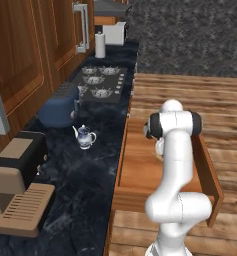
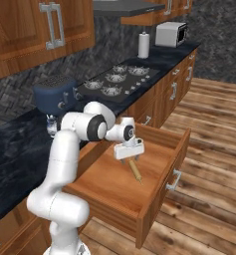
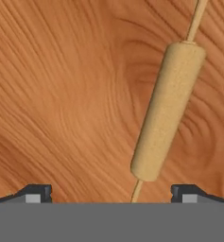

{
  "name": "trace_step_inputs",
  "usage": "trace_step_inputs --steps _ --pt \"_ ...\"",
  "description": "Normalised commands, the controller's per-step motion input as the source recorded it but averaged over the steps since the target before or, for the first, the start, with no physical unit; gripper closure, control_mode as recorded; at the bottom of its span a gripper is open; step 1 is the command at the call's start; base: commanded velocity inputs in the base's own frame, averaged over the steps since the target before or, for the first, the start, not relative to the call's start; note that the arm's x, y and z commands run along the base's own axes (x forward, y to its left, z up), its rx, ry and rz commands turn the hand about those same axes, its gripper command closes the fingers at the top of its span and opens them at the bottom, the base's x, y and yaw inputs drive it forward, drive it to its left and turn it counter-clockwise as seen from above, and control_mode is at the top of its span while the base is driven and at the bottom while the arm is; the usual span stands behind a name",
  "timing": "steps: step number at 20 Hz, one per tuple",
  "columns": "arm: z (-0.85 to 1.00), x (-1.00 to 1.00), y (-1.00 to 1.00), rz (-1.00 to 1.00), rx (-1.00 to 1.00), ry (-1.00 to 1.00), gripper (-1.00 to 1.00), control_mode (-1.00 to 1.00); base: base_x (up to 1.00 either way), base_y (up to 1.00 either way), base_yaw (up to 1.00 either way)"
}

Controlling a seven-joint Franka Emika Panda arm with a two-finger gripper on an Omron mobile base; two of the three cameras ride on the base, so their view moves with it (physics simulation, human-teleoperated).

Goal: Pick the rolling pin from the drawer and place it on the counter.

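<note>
I'm hovering my gripper, fingers spread wide and holding nothing, over the rolling pin lying mid-floor in the drawer.

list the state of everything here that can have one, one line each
drawer: pulled open
rolling pin: lying flat on the drawer bottom, not gripped
gripper: open, above the rolling pin, fingertips set wide
cabinet doors: shut
teapot: upright on the counter, lid on
paper towel roll: standing upright
stove: no pot on it, no flame visible
</note>
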Motion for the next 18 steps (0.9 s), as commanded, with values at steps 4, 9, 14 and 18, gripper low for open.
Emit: trace_step_inputs --steps 4,9,14,18 --pt "-0.65 0.61 -0.15 -0.04 0.00 0.00 -1.00 -1.00 0.00 0.00 0.00" --pt "-0.59 0.50 -0.25 -0.04 0.00 0.00 -1.00 -1.00 0.00 0.00 0.00" --pt "-0.87 0.01 -0.36 -0.08 0.00 -0.03 -1.00 -1.00 0.00 0.00 0.00" --pt "-1.00 -0.57 -0.27 -0.12 -0.02 -0.07 1.00 -1.00 0.00 0.00 0.00"
